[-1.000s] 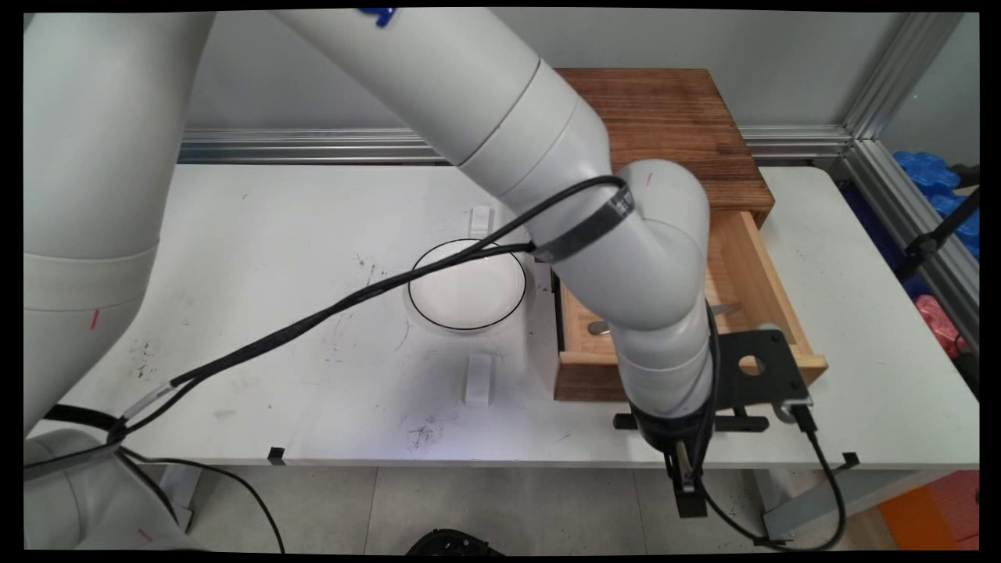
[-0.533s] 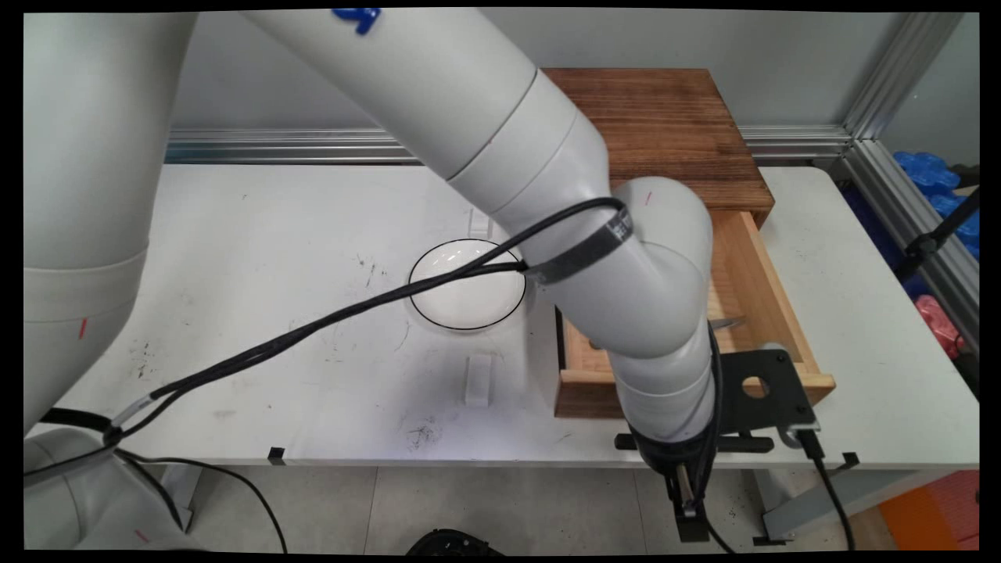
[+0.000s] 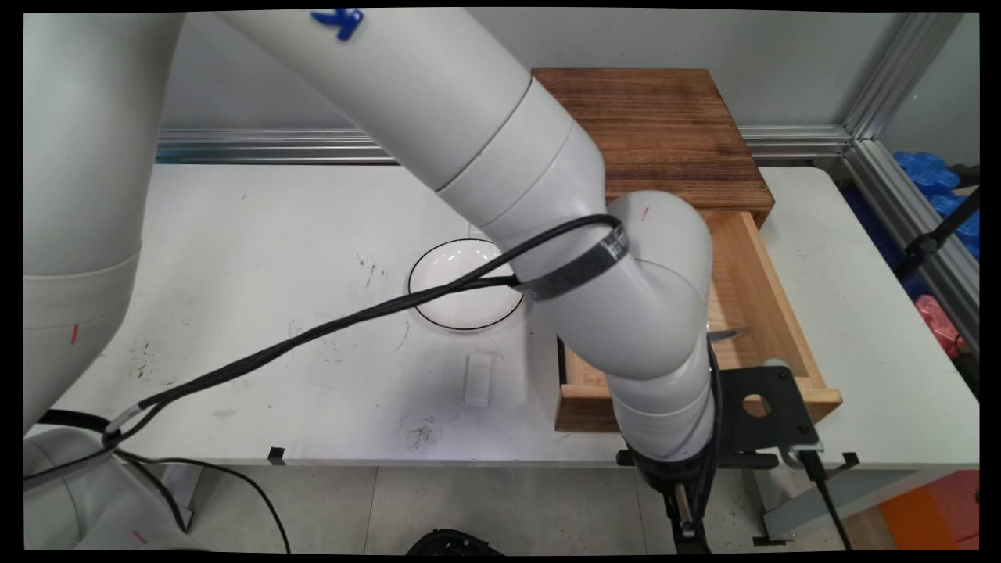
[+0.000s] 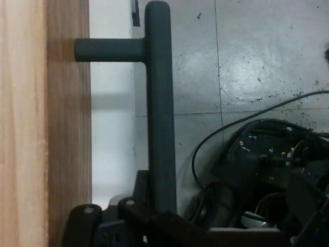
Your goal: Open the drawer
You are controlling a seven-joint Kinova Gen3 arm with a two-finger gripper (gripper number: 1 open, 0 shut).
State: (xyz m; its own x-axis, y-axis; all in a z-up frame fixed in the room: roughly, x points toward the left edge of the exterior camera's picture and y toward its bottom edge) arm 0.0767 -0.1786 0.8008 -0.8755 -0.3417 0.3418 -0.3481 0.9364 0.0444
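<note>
We see the white table (image 3: 235, 234) | brown wooden cabinet (image 3: 665, 133) behind the gripper, its pale wooden drawer (image 3: 751, 281) pulled out — stiff, sliding | black two-finger gripper (image 4: 154, 218) at the dark cylindrical bar handle (image 4: 160, 103) — rigid, best held mid-bar | black-rimmed white bowl (image 3: 457, 301) well aside.

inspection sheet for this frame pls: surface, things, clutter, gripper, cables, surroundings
Surface: white table, scuffed with dark marks.
Things: wooden drawer box; its drawer pulled open, a metal utensil partly visible inside; dark bar handle on the drawer front.
Clutter: white bowl with black rim left of the drawer; white block in front of the bowl.
Gripper: gripper at the bar handle; grip state unclear.
Cables: black cables hang from the arm across the table.
Surroundings: grey wall, aluminium rails, tiled floor.
</note>
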